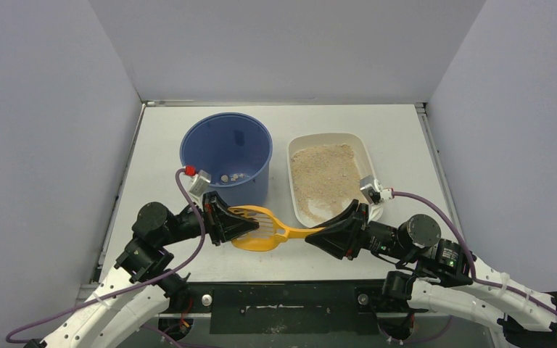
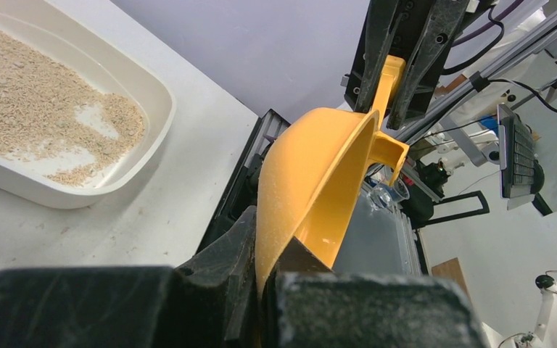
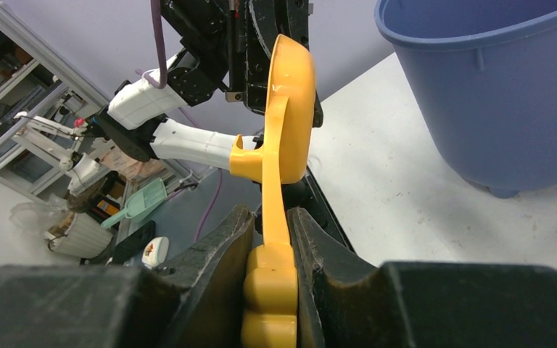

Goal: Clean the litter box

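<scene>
The cream litter box (image 1: 326, 136) with tan granules stands right of centre; its near end shows in the left wrist view (image 2: 163, 109). An orange slotted scoop (image 1: 261, 228) hangs level in front of it, held at both ends. My left gripper (image 1: 230, 223) is shut on the rim of the scoop's bowl (image 2: 319, 174), fingers pinching the thin wall (image 2: 272, 254). My right gripper (image 1: 320, 233) is shut on the scoop's handle (image 3: 290, 116), both pads pressed against its ribbed end (image 3: 270, 232). The scoop's bowl looks empty.
A tall blue bucket (image 1: 226, 156) stands left of the litter box, just behind the scoop, with a few small clumps on its bottom; its wall fills the upper right of the right wrist view (image 3: 493, 94). Grey walls enclose the table (image 1: 406, 130) on three sides.
</scene>
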You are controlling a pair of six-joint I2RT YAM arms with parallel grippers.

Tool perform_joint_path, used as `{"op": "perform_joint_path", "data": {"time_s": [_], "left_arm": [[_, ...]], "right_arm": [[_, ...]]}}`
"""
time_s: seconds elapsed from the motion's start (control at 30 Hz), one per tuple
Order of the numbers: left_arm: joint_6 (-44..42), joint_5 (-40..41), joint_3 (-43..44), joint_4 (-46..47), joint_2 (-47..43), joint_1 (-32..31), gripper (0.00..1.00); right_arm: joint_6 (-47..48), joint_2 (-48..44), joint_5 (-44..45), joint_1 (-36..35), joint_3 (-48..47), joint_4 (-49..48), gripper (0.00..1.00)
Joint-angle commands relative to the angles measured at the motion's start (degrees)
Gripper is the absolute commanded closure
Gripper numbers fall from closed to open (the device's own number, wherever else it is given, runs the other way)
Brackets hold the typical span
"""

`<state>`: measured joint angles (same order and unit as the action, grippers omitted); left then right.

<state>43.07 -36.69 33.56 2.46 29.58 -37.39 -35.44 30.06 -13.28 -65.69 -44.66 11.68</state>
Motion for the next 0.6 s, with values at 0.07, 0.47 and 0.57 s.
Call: {"op": "perform_joint_path", "data": {"time_s": [0.07, 0.47, 0.57], "left_arm": [[0.2, 1.2, -0.2, 2.5, 0.5, 0.2, 1.00], [-1.1, 4.7, 2.0, -0.7, 1.0, 0.2, 0.35], [-2.6, 6.0, 4.0, -2.3, 2.0, 0.2, 0.29]], "right_arm": [[0.4, 1.1, 1.9, -0.2, -2.0, -0.4, 1.00], [0.4, 0.6, 5.7, -0.2, -5.3, 3.3, 1.00], [0.6, 0.9, 7.2, -0.2, -7.4, 5.7, 1.00]]}}
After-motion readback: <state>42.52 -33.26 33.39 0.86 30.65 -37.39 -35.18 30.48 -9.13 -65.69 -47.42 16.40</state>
